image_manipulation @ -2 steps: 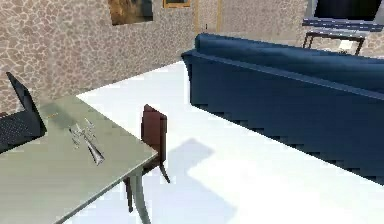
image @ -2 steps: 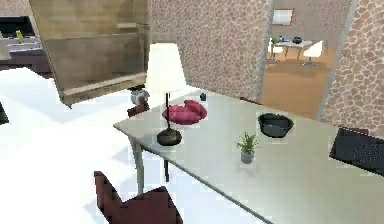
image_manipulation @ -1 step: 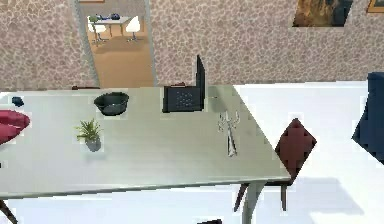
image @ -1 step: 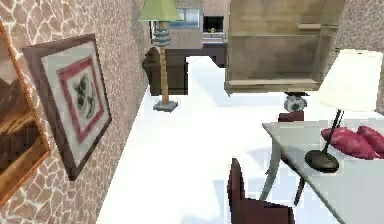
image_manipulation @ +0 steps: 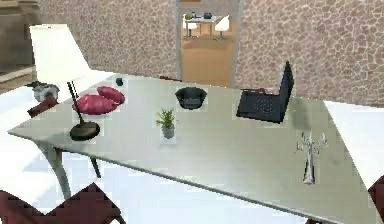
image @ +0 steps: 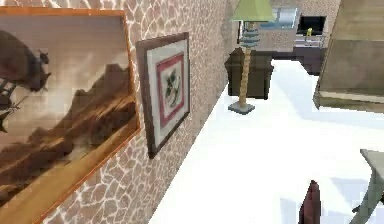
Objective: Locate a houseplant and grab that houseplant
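A wall [image: 205,35] faced in irregular stone pattern is seen along the forward view's left, with bare white floor [image: 260,160] left open beside it as far as a floor lamp [image: 245,70] with a green shade. On that wall a large wood-framed painting [image: 60,100] and a smaller framed picture [image: 165,90] are hung flat.

In the arm side view, a broad table [image_manipulation: 230,150] with a smooth pale top and thin legs is set before a similar stone wall broken by a doorway [image_manipulation: 207,45]. White floor is left free past the table's right edge. A dark red chair [image_manipulation: 75,208] is tucked at the near left corner.

An open dark laptop [image_manipulation: 268,97] is placed near the far right corner. A table lamp [image_manipulation: 72,70] with a white shade is stood near the left edge, and two rounded red cushions [image_manipulation: 100,101] lie just behind its base. A dark round bowl [image_manipulation: 190,96] is set near the far edge.

The houseplant [image_manipulation: 167,122], small, spiky and green in a grey pot, is stood upright near the table's middle, in front of the bowl and apart from it.

The state of the gripper cannot be told.
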